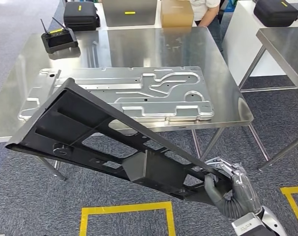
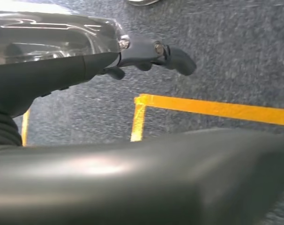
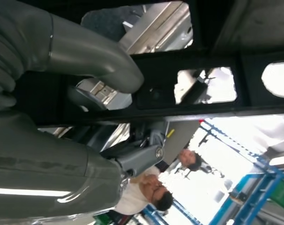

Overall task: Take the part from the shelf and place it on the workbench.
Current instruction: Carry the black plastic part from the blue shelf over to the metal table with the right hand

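Black panel part (image 1: 103,140) off the shelf, not yet on the table (image 1: 229,105); placement outstanding. Carried across lower frame, long axis running upper left to lower right, left end raised. Right robot hand (image 1: 231,189) clamped on lower-right end. Left robot hand (image 2: 158,54) hanging, fingers apart, empty.

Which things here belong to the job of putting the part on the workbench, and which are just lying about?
Belong to the job:
- black part
- right hand, gripping the part's near end
- workbench

Just lying about:
- silver panel on the workbench
- controller with antennas
- black case
- cardboard box
- person behind the bench
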